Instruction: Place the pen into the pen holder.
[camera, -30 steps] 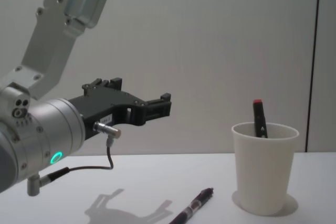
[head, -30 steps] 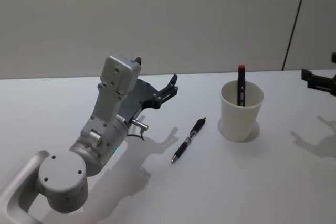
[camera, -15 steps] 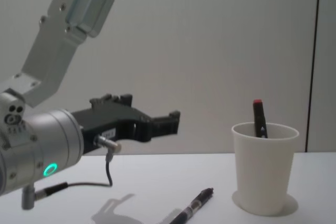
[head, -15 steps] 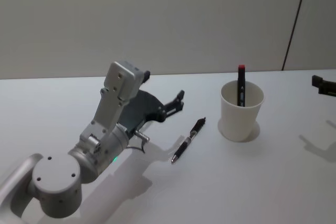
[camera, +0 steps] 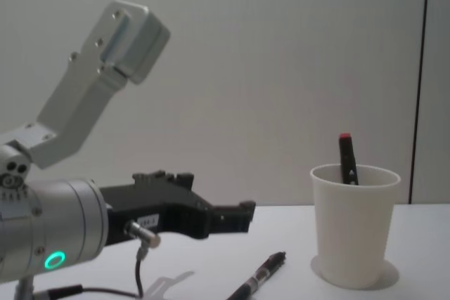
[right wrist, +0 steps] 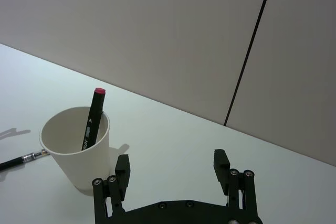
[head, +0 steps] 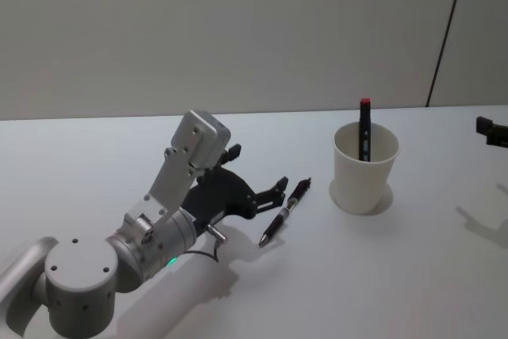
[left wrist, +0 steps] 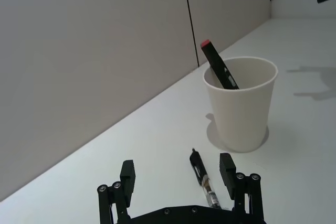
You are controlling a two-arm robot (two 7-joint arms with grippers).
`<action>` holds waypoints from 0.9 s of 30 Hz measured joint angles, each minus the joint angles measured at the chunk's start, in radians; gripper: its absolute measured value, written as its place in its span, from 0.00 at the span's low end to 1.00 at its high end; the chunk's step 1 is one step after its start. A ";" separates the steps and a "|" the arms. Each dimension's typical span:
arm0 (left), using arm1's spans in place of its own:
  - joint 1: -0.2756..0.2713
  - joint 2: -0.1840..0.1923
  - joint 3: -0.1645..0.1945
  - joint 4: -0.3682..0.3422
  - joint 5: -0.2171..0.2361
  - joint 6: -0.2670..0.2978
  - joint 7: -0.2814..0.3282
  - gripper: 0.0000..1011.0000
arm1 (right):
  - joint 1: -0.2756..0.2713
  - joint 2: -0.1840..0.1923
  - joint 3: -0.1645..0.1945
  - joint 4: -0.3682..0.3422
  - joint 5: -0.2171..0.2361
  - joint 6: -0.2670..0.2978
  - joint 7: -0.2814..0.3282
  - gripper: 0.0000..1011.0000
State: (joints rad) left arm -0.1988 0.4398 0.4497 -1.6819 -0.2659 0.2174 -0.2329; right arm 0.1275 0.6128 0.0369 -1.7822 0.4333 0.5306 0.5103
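Observation:
A black pen [head: 284, 213] with a clear barrel lies on the white table [head: 381, 275], left of the pen holder [head: 365, 168], a white paper cup. A black marker with a red cap [head: 365, 129] stands inside the cup. My left gripper [head: 256, 168] hovers low over the table just left of the pen, open and holding nothing. In the left wrist view the pen [left wrist: 205, 182] lies between the fingers [left wrist: 227, 166], close to one of them, with the cup [left wrist: 241, 103] beyond. My right gripper [right wrist: 171, 163] stands open and empty at the far right, apart from the cup [right wrist: 76, 145].
A plain grey wall [head: 238, 29] rises behind the table's back edge. From the chest, the left arm's grey wrist housing [camera: 105, 68] stands tall on the left, with the pen [camera: 260, 279] and cup [camera: 354, 226] to its right.
The left arm has come down and moved right, bringing its open gripper low beside the pen. The right gripper has drawn back toward the right edge. Pen and cup have not moved.

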 joint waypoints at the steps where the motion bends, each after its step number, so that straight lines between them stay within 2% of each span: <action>1: 0.001 0.000 0.001 -0.001 0.001 0.013 -0.003 0.99 | 0.000 0.000 0.000 0.000 0.000 0.000 0.000 0.99; 7: 0.003 -0.002 0.006 -0.002 0.008 0.051 -0.006 0.99 | -0.002 0.003 0.002 -0.001 0.002 0.003 0.001 0.99; 13: 0.006 -0.015 0.016 0.002 0.022 0.085 0.018 0.99 | -0.003 0.004 0.003 -0.002 0.003 0.004 0.002 0.99; 27: 0.005 -0.054 0.038 0.031 0.043 0.105 0.055 0.99 | -0.004 0.005 0.005 -0.003 0.004 0.006 0.003 0.99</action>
State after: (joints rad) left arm -0.1938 0.3862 0.4877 -1.6512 -0.2226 0.3220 -0.1784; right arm 0.1236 0.6178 0.0416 -1.7852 0.4377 0.5364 0.5128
